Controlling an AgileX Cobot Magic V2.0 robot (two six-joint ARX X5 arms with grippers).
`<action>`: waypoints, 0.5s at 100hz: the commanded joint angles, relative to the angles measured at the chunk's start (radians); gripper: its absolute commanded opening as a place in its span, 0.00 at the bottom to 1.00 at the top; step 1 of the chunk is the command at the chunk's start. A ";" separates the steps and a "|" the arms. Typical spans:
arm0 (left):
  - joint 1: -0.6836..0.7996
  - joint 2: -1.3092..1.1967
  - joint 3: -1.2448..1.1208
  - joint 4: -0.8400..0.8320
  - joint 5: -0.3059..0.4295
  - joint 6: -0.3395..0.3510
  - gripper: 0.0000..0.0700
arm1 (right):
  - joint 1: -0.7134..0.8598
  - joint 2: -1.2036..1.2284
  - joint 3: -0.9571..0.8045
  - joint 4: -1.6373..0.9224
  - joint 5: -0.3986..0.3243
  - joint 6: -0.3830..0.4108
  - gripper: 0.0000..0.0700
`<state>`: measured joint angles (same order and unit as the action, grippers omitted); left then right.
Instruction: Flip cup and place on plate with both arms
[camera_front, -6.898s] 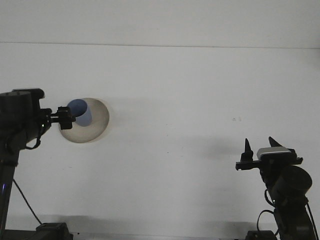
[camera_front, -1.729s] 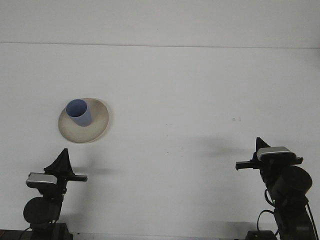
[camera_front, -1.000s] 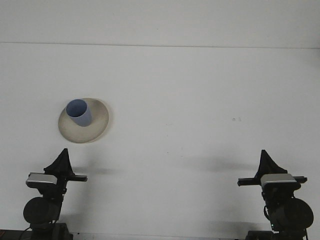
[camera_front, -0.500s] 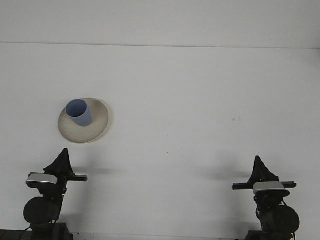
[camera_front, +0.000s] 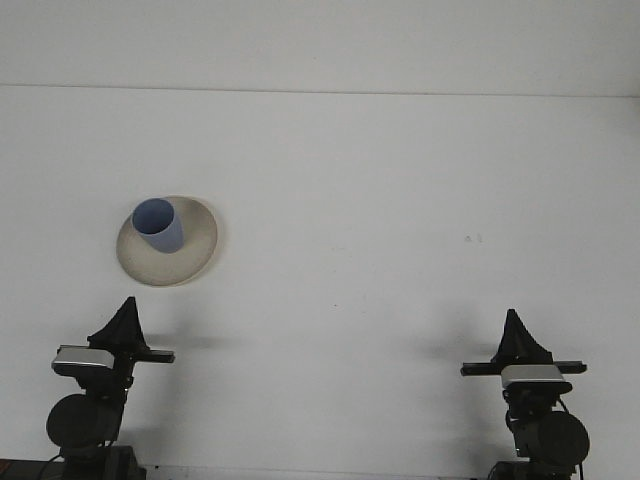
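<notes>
A blue cup (camera_front: 158, 224) stands upright, mouth up, on the left part of a cream plate (camera_front: 190, 250) at the table's left. Nothing touches it. My left gripper (camera_front: 128, 304) sits low near the front edge, well below the plate, with its fingers together in a single point and nothing in them. My right gripper (camera_front: 514, 317) is at the front right, far from the cup, and its fingers also meet in one point with nothing held.
The white table (camera_front: 360, 200) runs back to a pale wall. A faint dark speck (camera_front: 470, 238) marks the surface at the right. Both arm bases stand at the bottom corners.
My left gripper left the cup on the plate and withdrew to the front left. The right gripper shut, then dropped back toward the front edge and drifted slightly left.
</notes>
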<state>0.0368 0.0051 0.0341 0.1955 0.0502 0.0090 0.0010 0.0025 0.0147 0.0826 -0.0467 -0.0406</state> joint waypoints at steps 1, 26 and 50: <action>0.000 -0.002 -0.019 0.015 -0.005 -0.001 0.02 | 0.000 -0.001 -0.002 0.016 0.013 0.018 0.00; 0.000 -0.002 -0.019 0.015 -0.005 -0.001 0.02 | 0.000 -0.001 -0.002 0.022 0.023 0.018 0.00; 0.000 -0.002 -0.019 0.015 -0.005 -0.001 0.02 | 0.000 -0.001 -0.002 0.022 0.023 0.018 0.00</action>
<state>0.0368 0.0051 0.0341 0.1955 0.0498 0.0090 0.0010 0.0025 0.0147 0.0940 -0.0250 -0.0368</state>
